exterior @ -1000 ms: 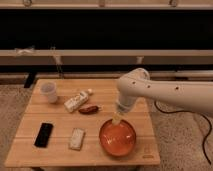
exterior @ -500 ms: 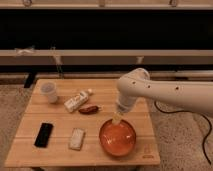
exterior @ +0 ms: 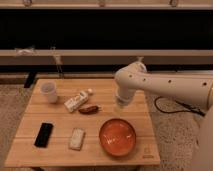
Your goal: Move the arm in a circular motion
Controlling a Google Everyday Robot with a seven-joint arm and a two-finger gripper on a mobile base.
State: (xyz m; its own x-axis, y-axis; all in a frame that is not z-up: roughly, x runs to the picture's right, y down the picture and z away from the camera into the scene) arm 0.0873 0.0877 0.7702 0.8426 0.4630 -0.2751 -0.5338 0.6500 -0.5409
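Glossy white arm [exterior: 167, 86], pincer [exterior: 120, 105] over table [exterior: 55, 152]

Perhaps a lab (speckled floor [exterior: 10, 111]), robot's jaws above table [exterior: 60, 122]

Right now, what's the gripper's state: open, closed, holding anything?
Gripper: state cannot be told. It hangs at the tip of the arm over the table, just behind the orange bowl.
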